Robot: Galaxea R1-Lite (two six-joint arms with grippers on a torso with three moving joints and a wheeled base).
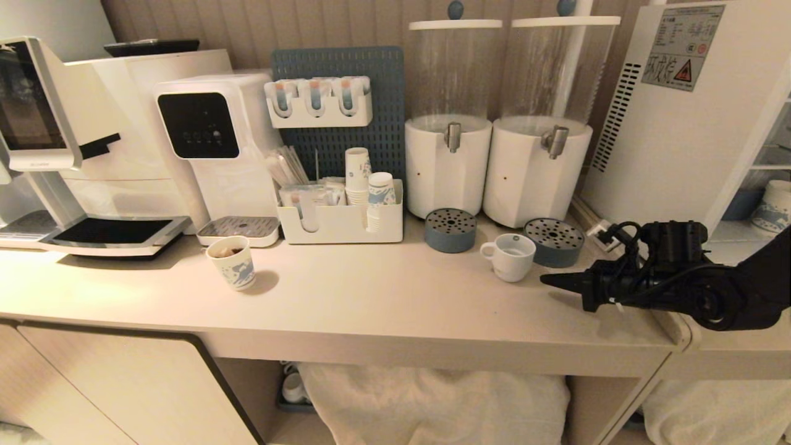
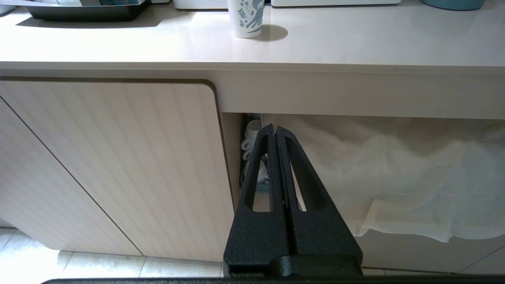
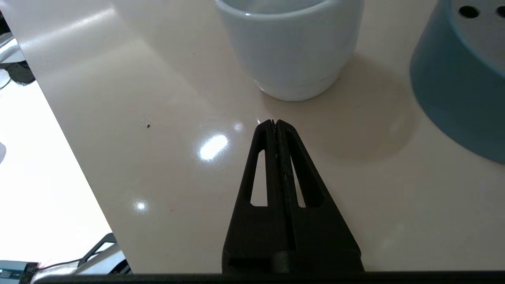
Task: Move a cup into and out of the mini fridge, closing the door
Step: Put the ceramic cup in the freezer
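Observation:
The cup (image 1: 510,255) is small, white and squat, and stands on the counter (image 1: 371,296) with its handle to the left. My right gripper (image 1: 547,279) is shut and empty. It lies low over the counter just right of the cup, pointing at it. In the right wrist view its tips (image 3: 275,122) end a short way from the cup's base (image 3: 292,51). The mini fridge (image 1: 680,136) stands at the far right, with shelves showing at its front. Whether the door is open is unclear. My left gripper (image 2: 275,128) hangs shut below the counter, facing the cabinet.
Two round blue drip trays (image 1: 450,230) (image 1: 554,242) sit under two drink dispensers (image 1: 449,167) behind the cup. A patterned paper cup (image 1: 232,262) stands at the left front. An organiser with paper cups (image 1: 340,222) and coffee machines line the back. White cloth (image 1: 432,402) hangs below.

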